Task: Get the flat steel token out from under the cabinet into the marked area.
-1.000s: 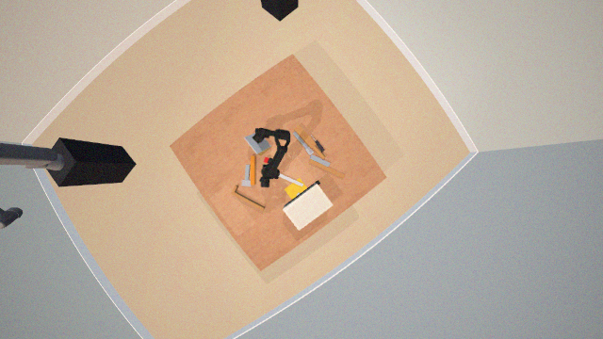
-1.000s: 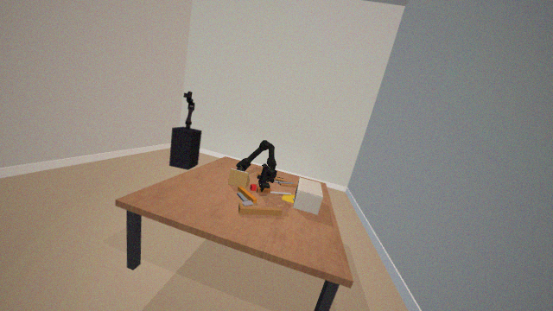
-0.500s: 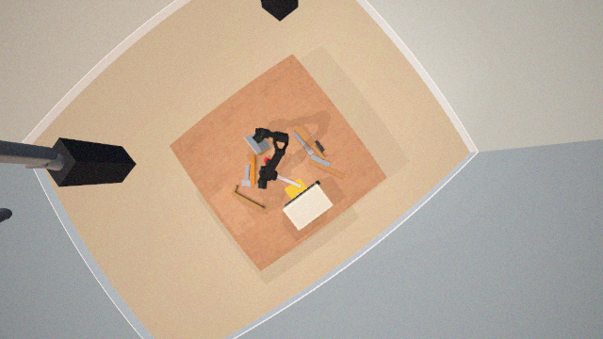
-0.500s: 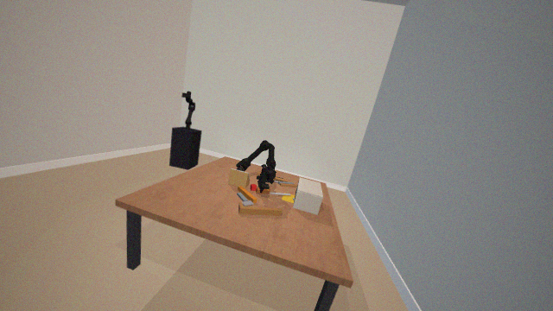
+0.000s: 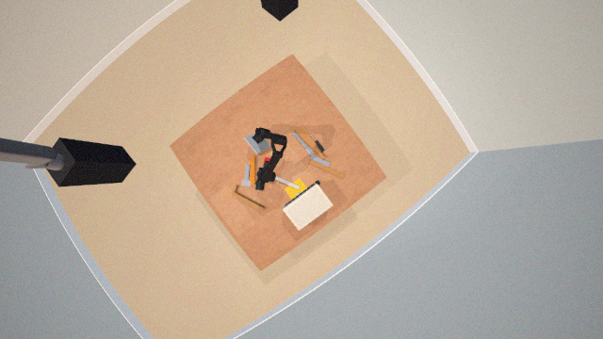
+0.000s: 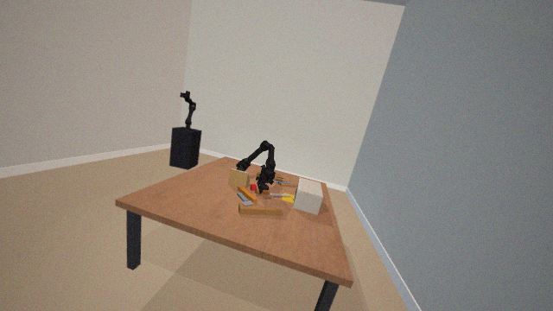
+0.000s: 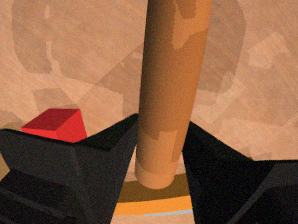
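The white cabinet [image 5: 308, 207] [image 6: 309, 196] stands with its dark-edged front facing the arm. The yellow marked area [image 5: 291, 191] [image 6: 288, 198] lies directly before it. My gripper [image 5: 269, 178] [image 6: 263, 189] [image 7: 160, 121] is shut on the round wooden handle [image 7: 172, 70] of a tool. The tool's pale, thin shaft [image 5: 287, 183] [image 6: 280, 195] reaches from the gripper over the yellow area, its far end close to the cabinet's front. Whether the shaft touches the table is not clear. The steel token is not visible in any view, and the vent slots cannot be made out.
A red block [image 5: 267, 160] [image 6: 253, 187] [image 7: 55, 122] lies near the gripper. An orange bar [image 5: 252, 170] [image 6: 247, 193] and a grey piece [image 5: 246, 175] lie beyond it. An angled brown piece [image 5: 251, 199] [image 6: 261, 210] lies left of the cabinet. Several long tools lie on the arm's other side.
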Robot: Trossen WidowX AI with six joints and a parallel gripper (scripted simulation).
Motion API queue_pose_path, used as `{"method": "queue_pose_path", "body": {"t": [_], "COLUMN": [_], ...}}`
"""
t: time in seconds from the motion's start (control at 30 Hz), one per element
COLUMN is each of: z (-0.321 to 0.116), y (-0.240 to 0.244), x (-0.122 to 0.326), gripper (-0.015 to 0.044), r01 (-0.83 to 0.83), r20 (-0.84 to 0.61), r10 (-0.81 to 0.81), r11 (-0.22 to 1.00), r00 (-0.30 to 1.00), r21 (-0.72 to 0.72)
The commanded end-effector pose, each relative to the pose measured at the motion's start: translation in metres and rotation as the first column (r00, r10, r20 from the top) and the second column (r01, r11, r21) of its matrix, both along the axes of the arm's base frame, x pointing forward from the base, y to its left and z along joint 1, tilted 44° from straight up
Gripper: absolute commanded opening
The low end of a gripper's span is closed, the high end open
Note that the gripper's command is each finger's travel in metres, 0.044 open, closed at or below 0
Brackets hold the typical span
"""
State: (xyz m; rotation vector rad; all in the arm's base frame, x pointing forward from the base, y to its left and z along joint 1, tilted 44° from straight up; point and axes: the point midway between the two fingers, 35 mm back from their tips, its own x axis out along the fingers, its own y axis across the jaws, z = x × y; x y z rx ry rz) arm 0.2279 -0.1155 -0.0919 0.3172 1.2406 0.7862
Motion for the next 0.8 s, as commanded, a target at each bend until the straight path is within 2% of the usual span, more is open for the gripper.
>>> {"method": "queue_pose_path", "body": {"t": [0.0, 0.77], "z": [0.0, -0.018], "y": [-0.009, -0.028], "x": [0.003, 0.0], "gripper": [0.0, 0.0], "r01": [0.011, 0.011], "r20": [0.019, 0.02], "r10": [-0.011, -0.011], "r11": [1.0, 1.0], "r00": [1.0, 1.0], "r21": [-0.009, -0.011]}}
